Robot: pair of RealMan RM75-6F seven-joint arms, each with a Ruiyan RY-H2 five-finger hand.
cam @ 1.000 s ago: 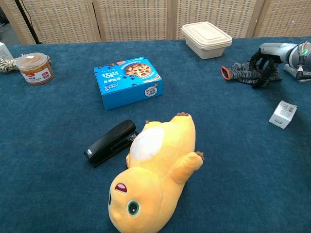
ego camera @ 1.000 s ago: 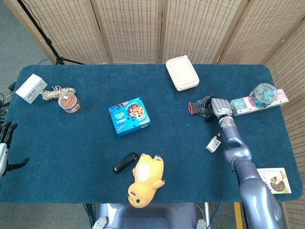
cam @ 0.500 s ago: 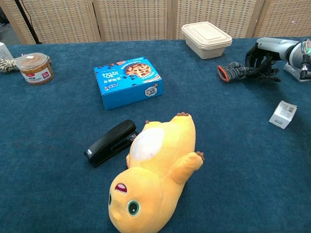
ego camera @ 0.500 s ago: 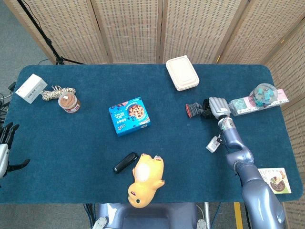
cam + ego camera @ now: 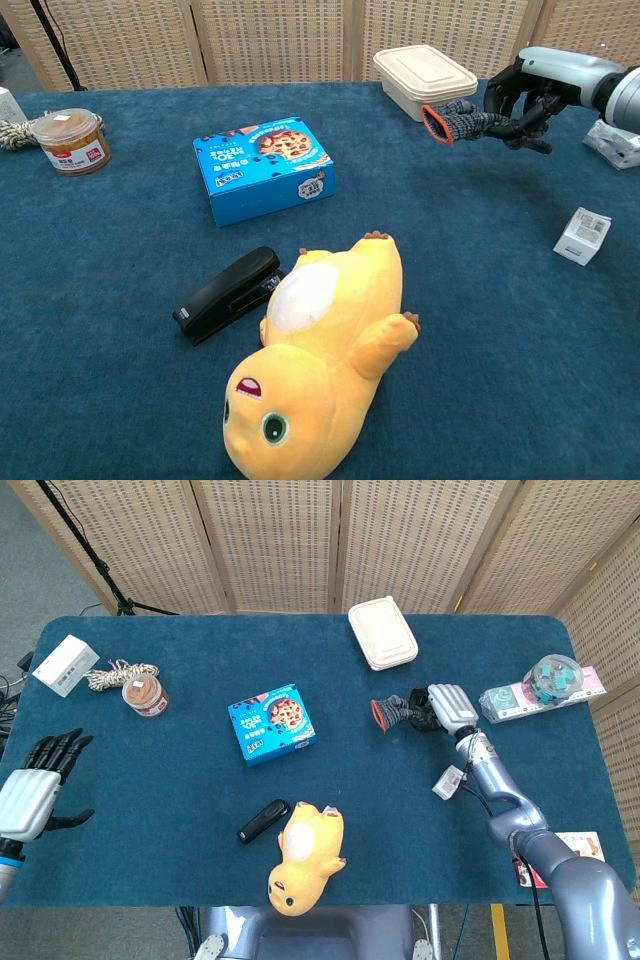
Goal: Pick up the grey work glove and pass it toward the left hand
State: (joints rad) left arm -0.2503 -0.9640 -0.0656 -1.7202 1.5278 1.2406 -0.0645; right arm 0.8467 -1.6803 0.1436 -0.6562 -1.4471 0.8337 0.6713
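- Fingers of our left hand (image 5: 38,785) are spread apart and hold nothing; the hand sits at the table's left edge, seen only in the head view.
- Near the far left corner we see a white box (image 5: 65,664), a coil of rope (image 5: 112,673) just beside it, and a brown jar (image 5: 146,694) with a clear lid.
- Toward the middle lies a blue cookie box (image 5: 271,723), flat on the blue table (image 5: 180,770).
- Nearer our body, a black stapler (image 5: 263,820) lies just beside a yellow plush toy (image 5: 305,855).
- At the far edge stands a closed beige food container (image 5: 382,632).
- Our right hand (image 5: 446,706) grips the grey work glove (image 5: 395,711), which in the chest view hangs above the table, its red-rimmed cuff pointing left.
- A small white tag box (image 5: 582,235) lies on the cloth below our right arm.
- Far right, we make out a packaged item (image 5: 545,685) with a clear dome.
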